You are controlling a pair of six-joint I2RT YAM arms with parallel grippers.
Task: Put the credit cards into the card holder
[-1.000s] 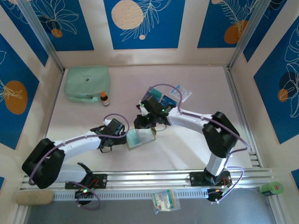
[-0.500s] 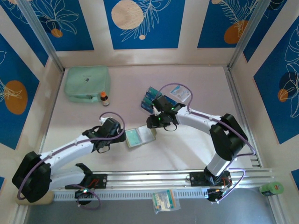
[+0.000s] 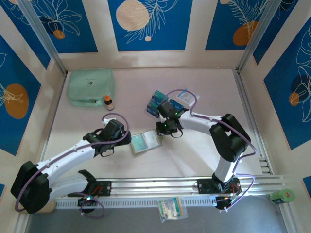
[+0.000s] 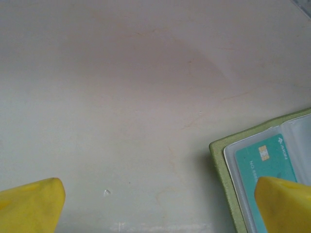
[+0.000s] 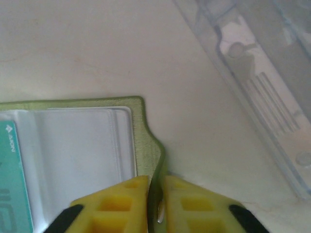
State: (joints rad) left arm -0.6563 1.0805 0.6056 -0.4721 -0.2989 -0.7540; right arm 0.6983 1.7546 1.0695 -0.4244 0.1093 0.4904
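Now, right claw (image 5: 155,189) pinched shut on the edge of the green wallet (image 5: 77,141), wallet open on the table (image 4: 121,97), teal card (image 4: 265,162) inside, left claw (image 4: 155,201) wide open beside it.

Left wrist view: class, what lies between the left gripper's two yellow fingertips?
Mostly bare table, then the open card holder's green corner, with a teal credit card in its clear pocket, close against one fingertip. The left wrist view shows this.
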